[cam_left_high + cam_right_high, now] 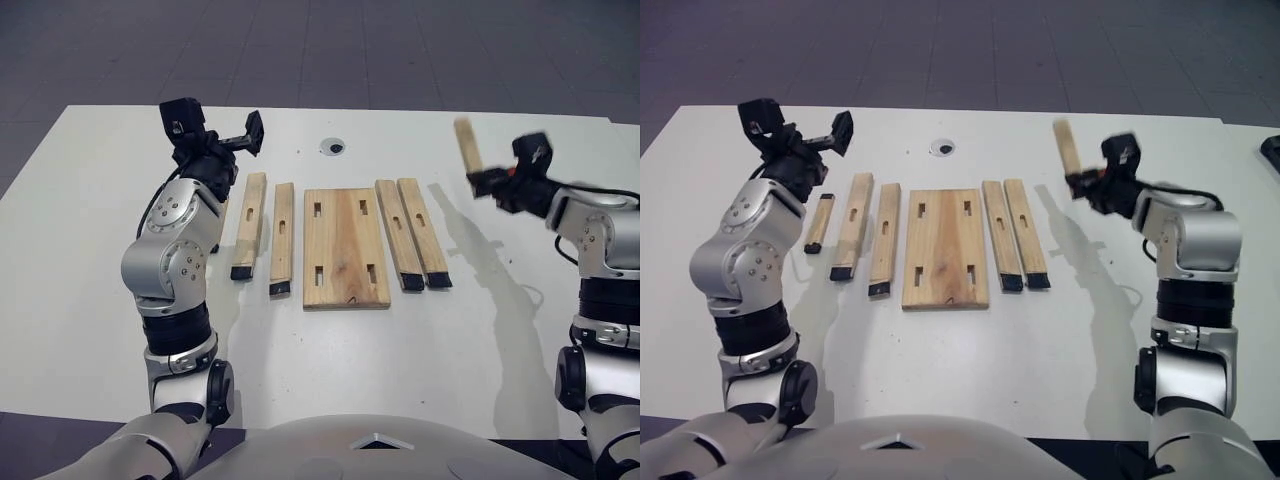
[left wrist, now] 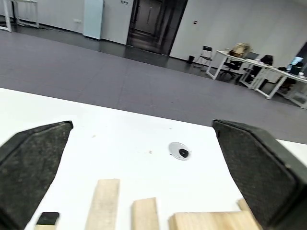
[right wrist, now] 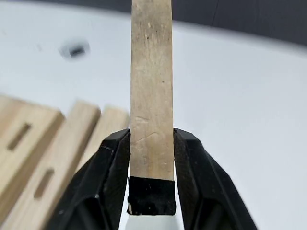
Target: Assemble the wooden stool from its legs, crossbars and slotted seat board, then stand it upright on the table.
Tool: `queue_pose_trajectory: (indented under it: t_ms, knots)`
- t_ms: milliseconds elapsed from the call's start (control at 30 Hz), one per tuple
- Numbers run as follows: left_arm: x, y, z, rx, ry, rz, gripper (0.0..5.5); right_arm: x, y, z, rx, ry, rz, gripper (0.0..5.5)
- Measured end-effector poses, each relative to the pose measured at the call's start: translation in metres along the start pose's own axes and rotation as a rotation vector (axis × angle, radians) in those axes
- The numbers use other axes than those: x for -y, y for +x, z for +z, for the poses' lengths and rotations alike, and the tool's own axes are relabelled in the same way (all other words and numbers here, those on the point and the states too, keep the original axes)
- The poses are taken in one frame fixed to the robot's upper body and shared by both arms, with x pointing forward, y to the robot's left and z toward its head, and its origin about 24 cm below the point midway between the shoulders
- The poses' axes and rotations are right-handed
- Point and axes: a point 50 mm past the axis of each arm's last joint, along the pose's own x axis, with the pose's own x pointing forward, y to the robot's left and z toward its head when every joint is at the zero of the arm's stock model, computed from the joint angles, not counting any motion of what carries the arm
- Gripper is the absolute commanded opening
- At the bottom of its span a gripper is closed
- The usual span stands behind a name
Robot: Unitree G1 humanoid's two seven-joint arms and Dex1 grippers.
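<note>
- The right tool [image 3: 151,139] is clamped on a short crossbar [image 3: 151,72]. It grips the crossbar's two flat faces just above its black-capped end, and the bare wood stands nearly upright out of the jaws.
- This crossbar is held in the air above the desk [image 1: 480,350], on the robot's right and beyond the laid-out parts, touching none of them.
- The left tool [image 1: 218,130] is spread wide and empty. It hangs over the far left part of the desk, above the far ends of the left-hand legs.
- The slotted seat board [image 1: 345,247] lies flat in the middle of the desk with four slots showing.
- Two legs [image 1: 249,225] lie just beside it on the left, with a small gap between them.
- Two more legs [image 1: 397,235] lie side by side on the right. All four have their dark-capped ends nearest the robot.
- A second crossbar [image 1: 820,222] lies flat to the left of the left-hand legs.
- No parts are joined yet, so assembly looks to be at its first step.
- The pieces look like dry, stiff, light wood, neither fragile nor springy.
- Their smooth faces could let a stick pivot between two pads, especially when it is held near one end as it is here.
- A grip across the flat faces closer to the middle would probably resist twisting better when an end is pushed into a slot.
- The seat board is wide, so its edges seem the only places to take hold of it.
</note>
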Motion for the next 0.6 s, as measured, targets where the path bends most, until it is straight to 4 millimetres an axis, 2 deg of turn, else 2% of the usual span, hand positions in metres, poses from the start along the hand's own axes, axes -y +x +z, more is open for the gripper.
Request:
queue_pose_trajectory:
  t_ms: [67, 133, 300, 433, 600]
  knots:
    - [0.018, 0.002, 0.005, -0.016, -0.079, -0.178, 5.4, -0.021, 0.003, 0.03, 0.222, -0.05, 0.076, 1.3]
    - [0.033, 0.005, 0.016, -0.014, -0.153, -0.321, 5.4, -0.036, 0.006, 0.041, 0.344, -0.096, 0.114, 1.3]
    - [0.059, 0.022, 0.037, -0.029, -0.366, -0.546, 5.4, -0.075, 0.021, 0.03, 0.425, -0.163, 0.197, 1.3]
    - [0.073, 0.021, 0.049, -0.017, -0.517, -0.682, 5.4, -0.093, 0.028, 0.027, 0.468, -0.2, 0.237, 1.3]
    - [0.076, 0.024, 0.046, -0.054, -0.573, -0.685, 5.4, -0.106, 0.031, 0.015, 0.463, -0.209, 0.27, 1.3]
